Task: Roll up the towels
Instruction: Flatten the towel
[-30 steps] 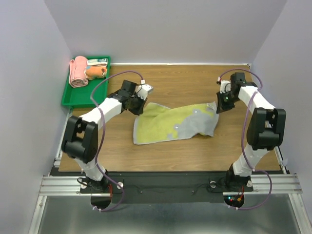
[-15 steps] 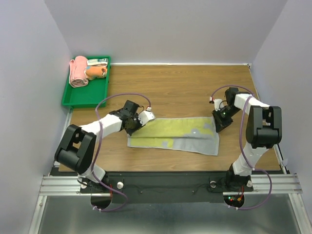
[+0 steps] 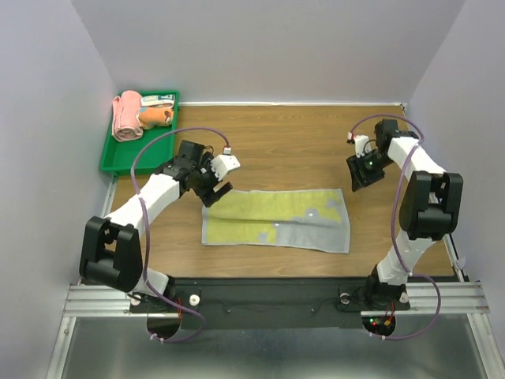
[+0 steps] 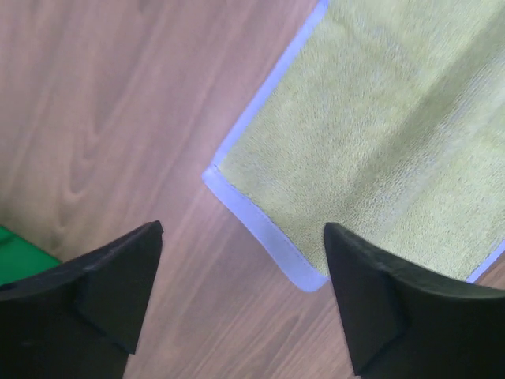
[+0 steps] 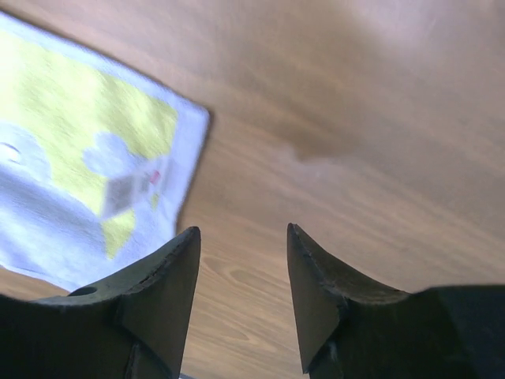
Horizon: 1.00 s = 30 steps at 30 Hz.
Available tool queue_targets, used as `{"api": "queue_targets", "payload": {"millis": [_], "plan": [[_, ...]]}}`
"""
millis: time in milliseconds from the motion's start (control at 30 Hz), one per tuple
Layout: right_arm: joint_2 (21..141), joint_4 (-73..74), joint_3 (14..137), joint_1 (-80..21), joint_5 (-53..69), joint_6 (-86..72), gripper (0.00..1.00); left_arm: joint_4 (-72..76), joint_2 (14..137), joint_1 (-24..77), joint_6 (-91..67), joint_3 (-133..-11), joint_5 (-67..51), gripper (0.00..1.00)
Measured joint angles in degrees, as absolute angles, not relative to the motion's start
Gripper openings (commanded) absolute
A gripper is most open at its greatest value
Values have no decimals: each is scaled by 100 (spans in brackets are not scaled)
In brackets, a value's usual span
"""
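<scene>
A yellow-green and grey towel [image 3: 276, 219] lies spread flat on the wooden table, its long side running left to right. My left gripper [image 3: 215, 186] hovers open just above the towel's far left corner [image 4: 237, 189], with nothing between its fingers. My right gripper [image 3: 361, 175] is open too, lifted off the table just beyond the towel's far right corner [image 5: 185, 118]. A rolled pink towel [image 3: 125, 116] and another rolled one [image 3: 154, 115] lie in the green tray [image 3: 134, 154].
The green tray sits at the table's far left corner, against the left wall. White walls close the table in on three sides. Bare wood [image 3: 300, 142] stretches behind the towel.
Both grippers brought the crumpled towel down, stretched it flat, then opened and let it go. Both have since moved away from its far corners.
</scene>
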<state>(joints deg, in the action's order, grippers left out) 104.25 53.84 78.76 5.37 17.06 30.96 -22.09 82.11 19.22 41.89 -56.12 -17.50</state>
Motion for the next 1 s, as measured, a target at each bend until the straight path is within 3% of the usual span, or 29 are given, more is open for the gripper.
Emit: {"api": "queue_targets", "payload": {"millis": [200,367,533,1000], "plan": [[10916,5387,8519,548,2239,2814,52,-2038,8274,1669,3951,-5953,-1925,97],[11408,5330,8444,473,2318,2596,52,-1831,8853,1511,3717,-6130,-1702,79],[11465,5201,8276,333,2309,2438,52,-1750,9465,1516,3492,-6366,-1485,68],[11465,4971,8270,141,2204,2202,46,-1570,10346,1516,3315,-6624,-1114,66]]}}
